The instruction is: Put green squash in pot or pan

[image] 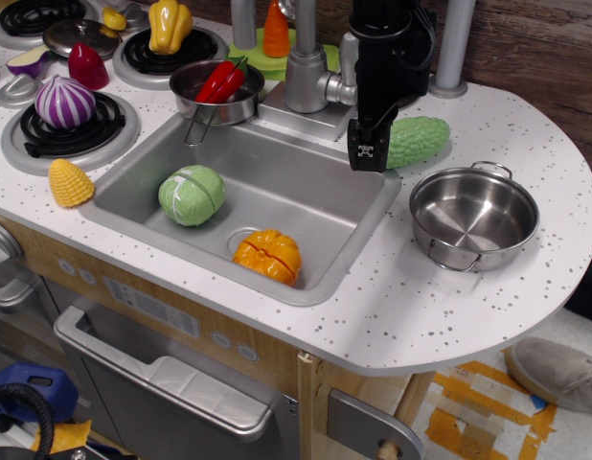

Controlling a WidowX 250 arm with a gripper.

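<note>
The green squash is a light-green, bumpy, elongated toy lying on the white counter behind the sink's right corner. My gripper hangs on the black arm just left of the squash and covers its left end. The fingers read as one dark block, so I cannot tell whether they are open or shut, or whether they touch the squash. The steel pot stands empty on the counter, to the front right of the squash.
The sink holds a round green cabbage ball and an orange pumpkin. The faucet stands behind the sink, close to the left of the arm. A small pan with a red pepper, a corn cob and the burners lie to the left.
</note>
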